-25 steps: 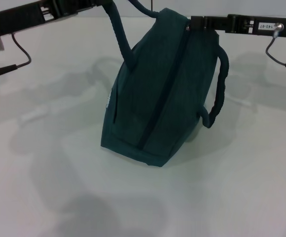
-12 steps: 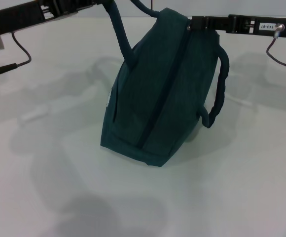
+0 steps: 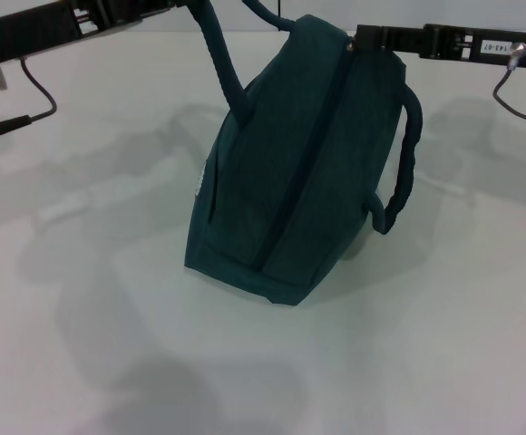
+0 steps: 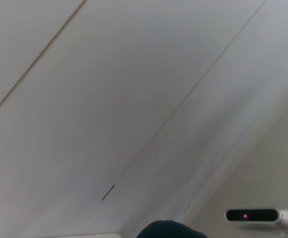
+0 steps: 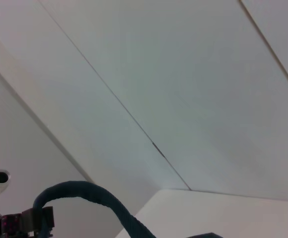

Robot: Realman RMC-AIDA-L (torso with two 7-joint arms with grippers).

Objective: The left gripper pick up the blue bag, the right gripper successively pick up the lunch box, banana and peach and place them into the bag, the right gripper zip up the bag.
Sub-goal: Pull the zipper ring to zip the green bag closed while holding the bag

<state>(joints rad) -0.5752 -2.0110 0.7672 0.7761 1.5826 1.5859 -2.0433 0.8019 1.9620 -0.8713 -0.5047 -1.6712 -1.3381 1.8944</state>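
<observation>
Left fingers (image 3: 177, 7) pinching padded loop handle (image 3: 219, 63), teal fabric bag (image 3: 290, 181) zipped

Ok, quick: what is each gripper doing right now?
Left gripper: shut on the bag handle.
Right gripper: shut on the bag's zip end.

A pale, off-white table (image 3: 109, 344) fills the head view, smooth and bare-looking, with soft grey shadows spread across it. The light is even and diffuse. Both wrist views look up at a white panelled ceiling (image 4: 134, 89) crossed by thin dark seams that run diagonally. In the left wrist view a small white device with a dark front and a red dot (image 4: 259, 216) sits against a paler wall surface. In the right wrist view, the top corner of a white wall (image 5: 223, 210) shows below the ceiling.
</observation>
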